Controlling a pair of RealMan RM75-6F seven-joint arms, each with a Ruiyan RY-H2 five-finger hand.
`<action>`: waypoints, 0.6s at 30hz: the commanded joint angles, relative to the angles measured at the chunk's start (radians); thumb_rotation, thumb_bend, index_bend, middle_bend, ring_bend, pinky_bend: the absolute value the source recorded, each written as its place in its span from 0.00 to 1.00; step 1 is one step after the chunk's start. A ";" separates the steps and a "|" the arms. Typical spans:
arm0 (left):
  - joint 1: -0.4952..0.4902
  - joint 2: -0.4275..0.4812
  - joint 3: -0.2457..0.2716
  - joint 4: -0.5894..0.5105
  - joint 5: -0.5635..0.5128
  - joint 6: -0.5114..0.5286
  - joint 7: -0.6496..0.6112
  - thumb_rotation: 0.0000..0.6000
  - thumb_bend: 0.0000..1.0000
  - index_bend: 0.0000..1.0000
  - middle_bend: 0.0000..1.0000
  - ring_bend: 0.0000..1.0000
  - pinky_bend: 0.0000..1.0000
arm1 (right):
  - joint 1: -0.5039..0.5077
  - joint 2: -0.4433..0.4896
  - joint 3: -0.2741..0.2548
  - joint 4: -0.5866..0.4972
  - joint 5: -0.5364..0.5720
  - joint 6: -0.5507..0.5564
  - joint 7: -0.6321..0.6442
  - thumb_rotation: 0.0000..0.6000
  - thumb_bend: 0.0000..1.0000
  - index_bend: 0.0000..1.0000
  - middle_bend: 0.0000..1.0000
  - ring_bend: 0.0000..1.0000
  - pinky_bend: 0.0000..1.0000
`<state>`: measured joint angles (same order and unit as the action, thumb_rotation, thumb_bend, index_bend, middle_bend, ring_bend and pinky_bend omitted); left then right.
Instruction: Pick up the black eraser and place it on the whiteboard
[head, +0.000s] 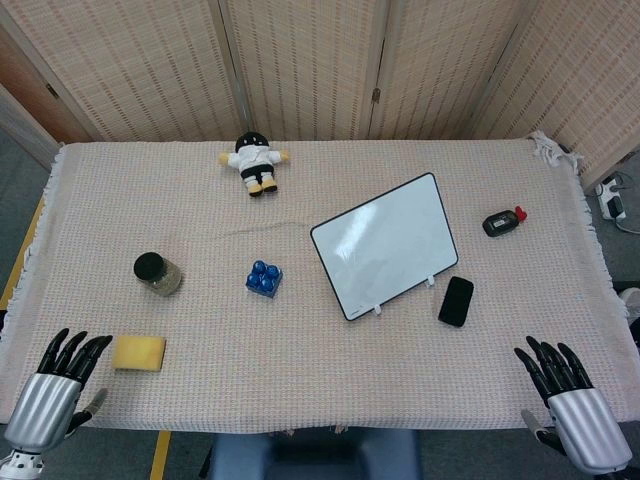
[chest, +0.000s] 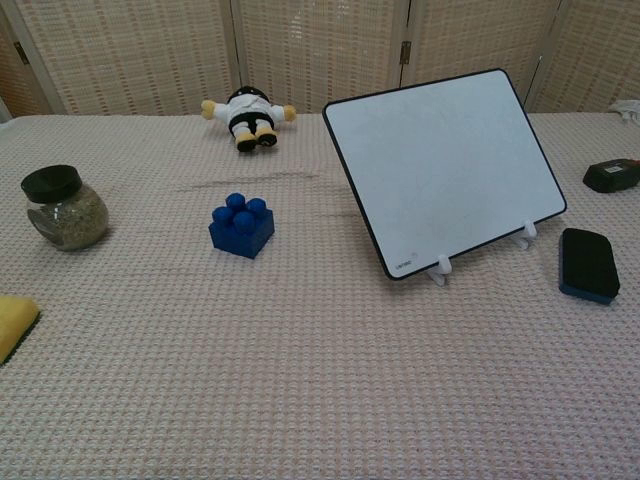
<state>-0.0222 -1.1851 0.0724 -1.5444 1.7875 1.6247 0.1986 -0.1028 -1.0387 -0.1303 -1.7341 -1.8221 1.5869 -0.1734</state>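
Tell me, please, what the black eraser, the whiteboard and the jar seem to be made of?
Black eraser: matte black top, probably plastic or foam, over a blue layer, likely felt. Whiteboard: smooth, slightly glossy white panel in a thin black frame, standing on small white clips that look plastic. Jar: clear glass or plastic, since its grainy contents show through; black lid.

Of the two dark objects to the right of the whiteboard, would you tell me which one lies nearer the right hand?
The black eraser, flat by the whiteboard's lower right corner, is nearer the right hand; the dark device with a red tip sits farther back.
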 joint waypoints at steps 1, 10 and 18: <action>0.000 0.000 0.001 0.000 0.000 -0.001 -0.001 1.00 0.33 0.13 0.21 0.13 0.06 | 0.000 0.001 -0.001 -0.001 -0.002 0.001 0.002 1.00 0.32 0.00 0.00 0.00 0.00; -0.014 -0.005 -0.009 0.002 -0.018 -0.027 -0.004 1.00 0.33 0.13 0.21 0.13 0.06 | 0.045 0.005 0.034 0.017 0.053 -0.065 0.002 1.00 0.31 0.00 0.00 0.00 0.00; -0.039 -0.007 -0.029 0.007 -0.065 -0.074 -0.027 1.00 0.33 0.13 0.21 0.13 0.06 | 0.201 0.053 0.140 0.017 0.099 -0.231 -0.169 1.00 0.31 0.16 0.00 0.00 0.00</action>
<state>-0.0547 -1.1905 0.0485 -1.5381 1.7323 1.5604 0.1745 0.0422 -1.0096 -0.0292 -1.7123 -1.7440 1.4174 -0.2777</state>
